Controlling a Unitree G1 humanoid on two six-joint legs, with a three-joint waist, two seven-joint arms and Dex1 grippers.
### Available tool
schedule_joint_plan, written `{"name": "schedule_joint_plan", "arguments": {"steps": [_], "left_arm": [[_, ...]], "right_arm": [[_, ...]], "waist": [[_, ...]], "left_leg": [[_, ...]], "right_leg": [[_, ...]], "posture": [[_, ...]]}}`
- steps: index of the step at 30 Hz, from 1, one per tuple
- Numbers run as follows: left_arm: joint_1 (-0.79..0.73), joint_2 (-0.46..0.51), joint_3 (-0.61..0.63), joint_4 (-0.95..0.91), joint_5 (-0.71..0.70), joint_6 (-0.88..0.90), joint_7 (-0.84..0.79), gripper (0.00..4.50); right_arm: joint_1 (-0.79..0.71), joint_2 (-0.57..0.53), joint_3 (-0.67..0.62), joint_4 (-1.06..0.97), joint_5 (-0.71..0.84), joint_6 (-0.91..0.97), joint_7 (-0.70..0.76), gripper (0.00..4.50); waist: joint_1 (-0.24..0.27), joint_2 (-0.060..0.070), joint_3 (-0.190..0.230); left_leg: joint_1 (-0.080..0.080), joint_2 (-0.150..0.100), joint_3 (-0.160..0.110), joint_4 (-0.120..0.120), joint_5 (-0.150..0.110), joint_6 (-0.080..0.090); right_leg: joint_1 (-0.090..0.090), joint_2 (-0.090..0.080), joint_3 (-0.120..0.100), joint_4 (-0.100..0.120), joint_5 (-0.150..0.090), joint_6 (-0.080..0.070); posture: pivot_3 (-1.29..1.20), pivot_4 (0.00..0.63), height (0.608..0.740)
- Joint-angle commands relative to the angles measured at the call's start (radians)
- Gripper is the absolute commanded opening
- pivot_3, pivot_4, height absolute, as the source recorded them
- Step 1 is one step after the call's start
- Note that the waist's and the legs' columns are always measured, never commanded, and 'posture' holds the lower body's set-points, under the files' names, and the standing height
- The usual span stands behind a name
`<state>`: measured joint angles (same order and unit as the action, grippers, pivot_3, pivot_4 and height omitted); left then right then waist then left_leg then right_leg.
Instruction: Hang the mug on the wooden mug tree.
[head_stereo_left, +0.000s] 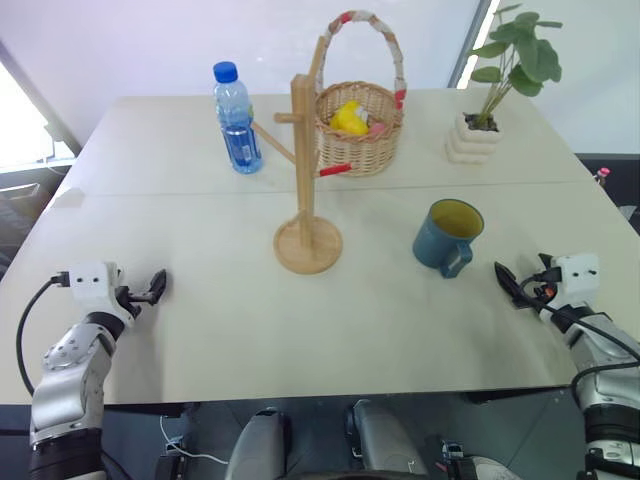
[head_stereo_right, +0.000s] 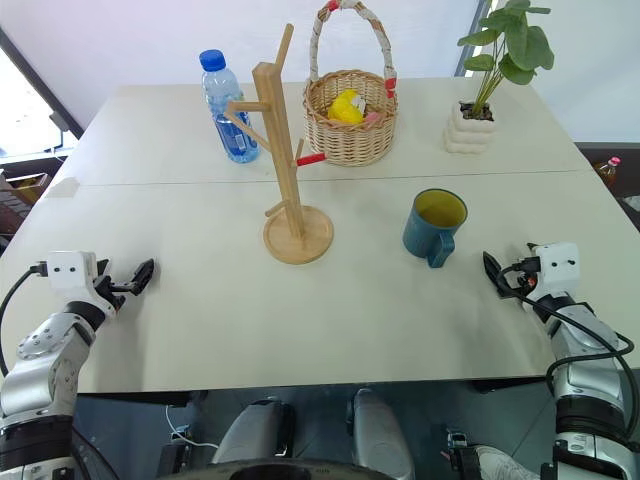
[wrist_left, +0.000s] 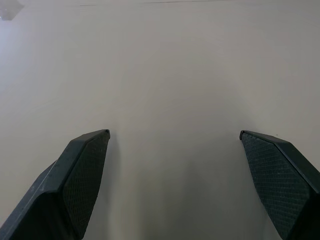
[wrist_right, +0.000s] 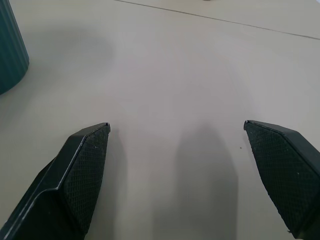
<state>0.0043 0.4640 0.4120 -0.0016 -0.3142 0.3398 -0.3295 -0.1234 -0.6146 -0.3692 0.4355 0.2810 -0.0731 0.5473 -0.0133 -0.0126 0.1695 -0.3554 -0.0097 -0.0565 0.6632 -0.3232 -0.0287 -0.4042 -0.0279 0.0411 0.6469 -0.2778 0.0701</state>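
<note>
Plainly, ribbed ceramic mug (head_stereo_left: 447, 237), slender wooden mug tree (head_stereo_left: 304, 170)

Setting: pale table in a bright, white-walled room.
Beige table (head_stereo_left: 200, 340) fills the view, with a seam line running 9 to 3 across its far half. White wall (head_stereo_left: 150, 40) behind at 12, with a bright light strip (head_stereo_left: 487, 25) slanting at 1. Daylight blown out at 9, likely a window (head_stereo_left: 20, 120). Dark floor (head_stereo_left: 610, 165) past the table edge at 3. Soft shadows on the tabletop, lighting from overhead.
</note>
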Motion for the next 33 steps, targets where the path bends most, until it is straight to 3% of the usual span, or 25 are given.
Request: {"name": "schedule_joint_plan", "arguments": {"steps": [1,10,16,21,26,33], "left_arm": [[0.006,0.014,-0.002,-0.023,0.010,-0.029,-0.015,4.50],[-0.005,0.001,-0.018,-0.044,-0.003,-0.008,-0.024,4.50],[0.004,-0.012,-0.091,-0.120,-0.033,-0.020,-0.116,4.50],[0.017,0.022,-0.168,-0.204,-0.070,-0.020,-0.261,4.50],[0.030,0.067,-0.284,-0.326,-0.121,0.014,-0.411,4.50],[-0.033,0.069,-0.469,-0.390,-0.089,0.025,-0.477,4.50]], "right_arm": [[-0.003,0.003,-0.010,-0.031,0.006,-0.004,-0.003,4.45],[0.020,0.006,-0.015,-0.071,0.007,0.010,-0.011,4.45],[0.077,-0.002,-0.038,-0.179,0.021,0.046,-0.022,4.45],[0.166,-0.001,-0.072,-0.292,0.037,0.079,-0.034,4.45],[0.337,-0.031,-0.095,-0.483,0.068,0.141,0.044,4.45],[0.470,-0.030,-0.059,-0.709,0.099,0.231,0.099,4.45]], "waist": [[0.000,0.000,0.000],[0.000,0.000,0.000],[0.003,0.000,0.000],[0.002,0.000,0.000],[0.003,0.001,0.000],[0.002,0.002,-0.001]], "left_leg": [[0.000,0.000,0.000,0.000,0.000,0.000],[0.000,0.000,0.000,0.000,0.000,0.000],[-0.001,0.000,0.000,0.000,0.000,0.000],[-0.001,0.000,0.000,0.000,0.000,0.000],[-0.001,0.000,0.000,0.000,0.000,0.000],[0.000,0.001,0.000,0.000,0.000,0.000]], "right_leg": [[0.000,0.000,0.000,0.000,0.000,0.000],[0.000,0.000,0.000,0.000,0.000,0.000],[0.000,0.000,0.000,0.000,0.000,0.000],[0.000,0.000,0.000,-0.001,0.000,0.000],[0.000,0.000,0.000,-0.001,0.000,-0.001],[0.001,0.000,0.000,-0.001,-0.001,-0.001]], "posture": [[0.00,0.150,0.740],[0.00,0.150,0.740],[0.00,0.150,0.740],[0.00,0.150,0.740],[0.00,0.150,0.740],[0.00,0.150,0.740]]}}
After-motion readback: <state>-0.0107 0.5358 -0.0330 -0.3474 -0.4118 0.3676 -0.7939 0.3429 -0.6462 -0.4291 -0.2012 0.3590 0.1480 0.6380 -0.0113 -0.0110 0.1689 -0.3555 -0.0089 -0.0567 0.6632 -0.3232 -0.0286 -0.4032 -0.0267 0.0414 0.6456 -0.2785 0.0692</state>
